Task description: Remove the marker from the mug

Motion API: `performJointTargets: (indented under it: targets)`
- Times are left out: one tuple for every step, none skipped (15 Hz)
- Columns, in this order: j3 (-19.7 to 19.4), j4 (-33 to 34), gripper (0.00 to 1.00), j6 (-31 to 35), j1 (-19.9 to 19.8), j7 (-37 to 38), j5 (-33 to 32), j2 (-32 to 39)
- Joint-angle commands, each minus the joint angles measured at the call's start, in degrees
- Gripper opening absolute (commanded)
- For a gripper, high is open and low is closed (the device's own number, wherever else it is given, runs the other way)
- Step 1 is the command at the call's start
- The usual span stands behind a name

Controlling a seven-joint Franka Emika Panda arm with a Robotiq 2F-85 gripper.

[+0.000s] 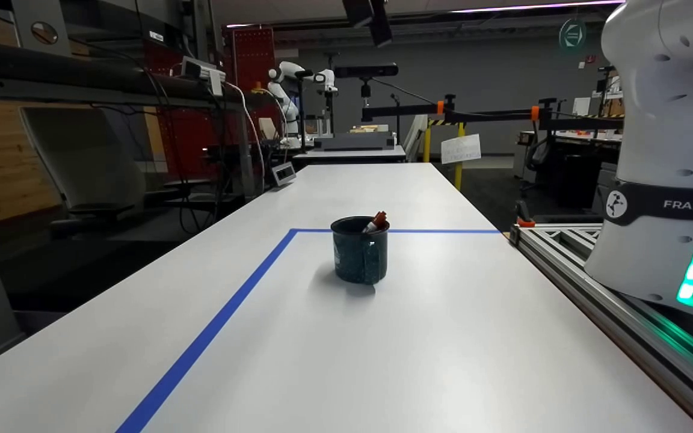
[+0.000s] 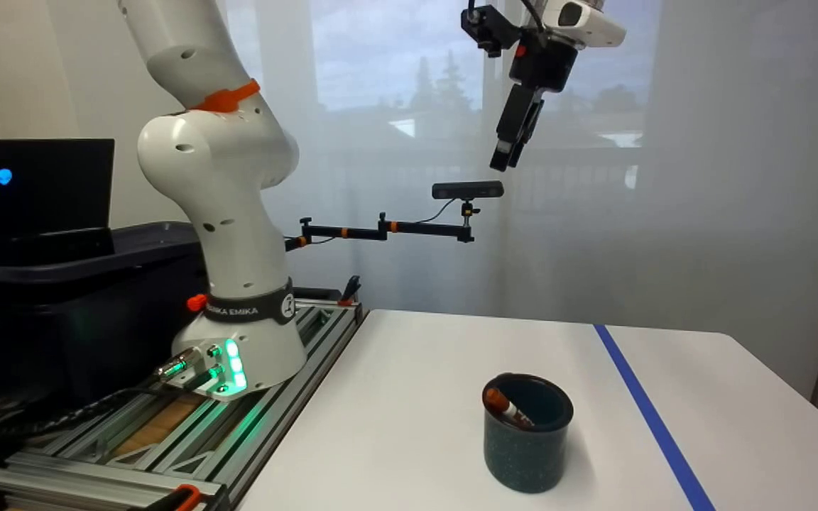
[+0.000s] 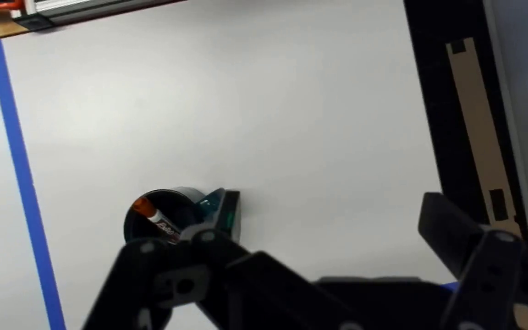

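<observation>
The dark teal mug [image 1: 352,258] stands upright on the white table, and it also shows in an exterior view [image 2: 526,458] and the wrist view [image 3: 177,201]. The marker [image 1: 376,222] leans inside it, its orange-red cap sticking up at the rim; it also shows in an exterior view [image 2: 508,408] and the wrist view [image 3: 158,220]. Its lower end is hidden in the mug. My gripper [image 3: 330,213] is open and empty, high above the table and the mug. One finger covers part of the mug in the wrist view. The gripper also shows in both exterior views [image 1: 372,29] [image 2: 505,157].
Blue tape [image 1: 220,322] marks lines on the table [image 1: 443,361]. The robot base stands on a metal frame [image 2: 324,369] along one table edge. A camera on a black arm [image 2: 467,190] stands beyond the table. A small grey box [image 1: 284,173] sits at the table's far edge.
</observation>
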Motion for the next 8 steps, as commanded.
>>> performJointTargets:
  targets:
    - [-1.1, -5.3, 1.00, 5.6, -2.2, -1.1, -7.8, -0.2]
    - [-1.1, -6.6, 1.00, 8.4, -3.3, 1.4, -11.8, 0.2]
    - [-1.5, -3.9, 1.00, 4.5, -1.7, -0.6, -7.3, 0.8]
    - [-1.7, -5.0, 1.00, 6.3, -2.4, -0.2, -9.3, 1.1]
    - [-1.9, -5.7, 1.00, 7.3, -2.8, 0.0, -10.2, 1.3]
    - [-2.0, -5.9, 1.00, 7.5, -3.0, 0.1, -10.6, 1.4]
    - [-2.2, -5.3, 1.00, 7.2, -2.7, -2.1, -10.1, 2.0]
    - [-2.7, -5.3, 1.00, 7.3, -2.6, -4.3, -10.1, 2.5]
